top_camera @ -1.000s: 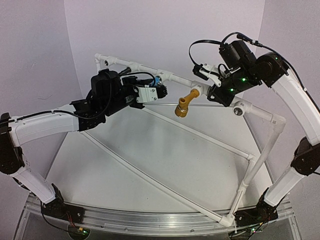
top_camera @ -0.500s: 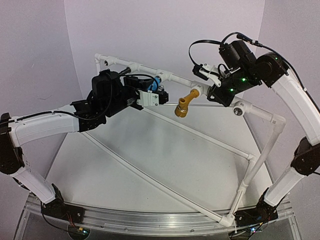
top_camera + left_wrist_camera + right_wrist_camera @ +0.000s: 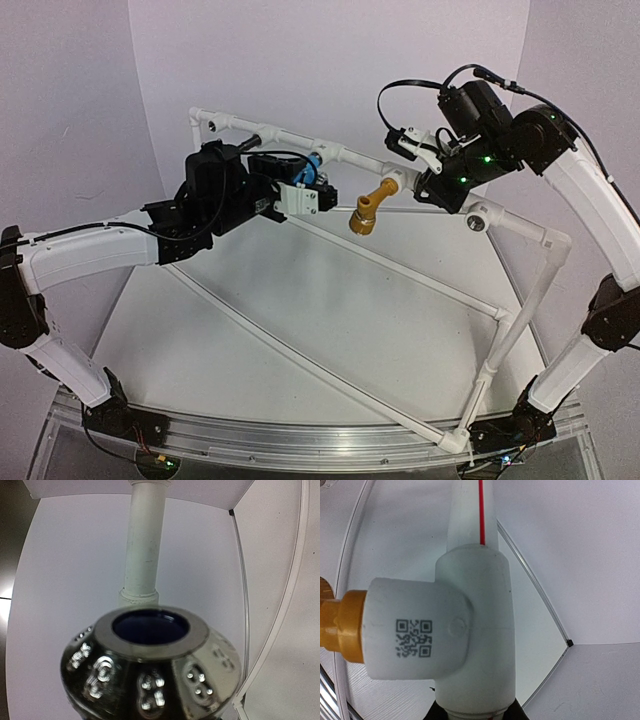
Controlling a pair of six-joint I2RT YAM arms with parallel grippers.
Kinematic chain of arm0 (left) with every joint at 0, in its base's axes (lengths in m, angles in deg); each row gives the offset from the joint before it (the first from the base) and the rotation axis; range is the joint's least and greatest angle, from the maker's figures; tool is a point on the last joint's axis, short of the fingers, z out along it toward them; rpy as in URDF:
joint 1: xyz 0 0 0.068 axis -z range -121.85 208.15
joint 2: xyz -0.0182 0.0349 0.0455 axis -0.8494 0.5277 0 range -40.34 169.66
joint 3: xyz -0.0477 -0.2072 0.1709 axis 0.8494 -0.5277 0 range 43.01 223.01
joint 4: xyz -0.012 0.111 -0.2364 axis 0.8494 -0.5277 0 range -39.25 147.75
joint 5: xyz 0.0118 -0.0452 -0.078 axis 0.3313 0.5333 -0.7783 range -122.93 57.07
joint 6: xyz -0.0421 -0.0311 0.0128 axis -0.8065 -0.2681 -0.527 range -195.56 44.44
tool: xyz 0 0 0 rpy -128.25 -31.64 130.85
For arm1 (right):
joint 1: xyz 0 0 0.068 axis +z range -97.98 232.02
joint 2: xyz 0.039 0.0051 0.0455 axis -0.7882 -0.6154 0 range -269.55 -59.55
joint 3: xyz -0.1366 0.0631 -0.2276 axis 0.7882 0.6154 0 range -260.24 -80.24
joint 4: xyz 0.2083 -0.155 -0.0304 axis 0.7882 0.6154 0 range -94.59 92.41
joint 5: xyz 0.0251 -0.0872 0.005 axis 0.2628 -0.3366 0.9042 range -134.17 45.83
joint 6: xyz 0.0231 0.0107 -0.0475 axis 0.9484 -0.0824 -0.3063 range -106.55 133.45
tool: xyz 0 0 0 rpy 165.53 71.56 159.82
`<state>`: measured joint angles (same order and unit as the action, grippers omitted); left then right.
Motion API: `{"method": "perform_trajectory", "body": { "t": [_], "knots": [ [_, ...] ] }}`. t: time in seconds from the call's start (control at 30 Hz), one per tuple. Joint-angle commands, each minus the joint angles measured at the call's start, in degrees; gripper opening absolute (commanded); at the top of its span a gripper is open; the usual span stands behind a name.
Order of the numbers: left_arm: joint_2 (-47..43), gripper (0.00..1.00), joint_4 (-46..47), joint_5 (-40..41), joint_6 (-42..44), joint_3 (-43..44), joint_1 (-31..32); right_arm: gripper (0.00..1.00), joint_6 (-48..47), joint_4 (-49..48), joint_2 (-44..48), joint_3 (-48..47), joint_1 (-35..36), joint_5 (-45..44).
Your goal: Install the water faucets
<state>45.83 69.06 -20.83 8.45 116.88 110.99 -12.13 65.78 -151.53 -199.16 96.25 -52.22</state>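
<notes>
The blue faucet (image 3: 314, 164) sits on the upper rail of the frame (image 3: 352, 155), at about 12 o'clock over the table (image 3: 300, 330). The left gripper (image 3: 312, 178) is on it and looks closed around it. Its wrist view is filled by the faucet's rounded end with a pipe rising behind, and the fingers themselves are hidden, so I judge that grip from the top view. The yellow faucet (image 3: 366, 209) is seated in the tee (image 3: 396, 182) at 1 o'clock, spout hanging down toward the table. The right gripper (image 3: 420, 184) clamps the frame just beside that tee at 2 o'clock, with dark finger edges showing either side of the pipe in its wrist view, and appears to be bracing it. I cannot pick out the black faucet with certainty. The step in hand looks like seating or turning the blue one. If the left wrist is off the socket's axis, the thread may cross and jam, or the faucet may go in crooked. The rounded knob offers little purchase, so the fingers could slip and spin without driving it. If the right hold gives, the light frame would twist with the turn, which could loosen the yellow faucet or swing the rail into the left arm close beside it. Turning too far could leave the spout pointing the wrong way.
</notes>
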Motion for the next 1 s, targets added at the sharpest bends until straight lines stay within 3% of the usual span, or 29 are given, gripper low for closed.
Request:
{"method": "perform_trajectory", "body": {
  "t": [0.0, 0.17, 0.63, 0.77, 0.97],
  "knots": [
    [2.62, 0.36, -6.68, -0.50, -0.84, 0.32, -0.19, 0.00, 1.85, 1.25, 0.84, 0.70, 1.93, 5.35],
    [2.37, 0.38, -5.49, -0.42, -1.32, 0.51, -0.18, 0.00, 1.93, 1.18, 0.94, 0.76, 1.97, 5.34],
    [1.79, 0.00, -1.91, -2.16, -7.31, 0.93, -0.10, 0.00, 1.69, 0.91, 0.80, 0.41, 2.00, 5.43],
    [2.82, 0.00, -0.61, -1.72, -19.67, 2.37, -0.19, 0.00, 1.69, 0.86, 0.67, 0.45, 2.00, 5.84],
    [5.20, 0.00, 0.94, 0.15, -54.55, 5.99, -0.28, 0.00, 1.85, 0.52, 0.75, 1.07, 1.97, 6.38]
  ]
}}
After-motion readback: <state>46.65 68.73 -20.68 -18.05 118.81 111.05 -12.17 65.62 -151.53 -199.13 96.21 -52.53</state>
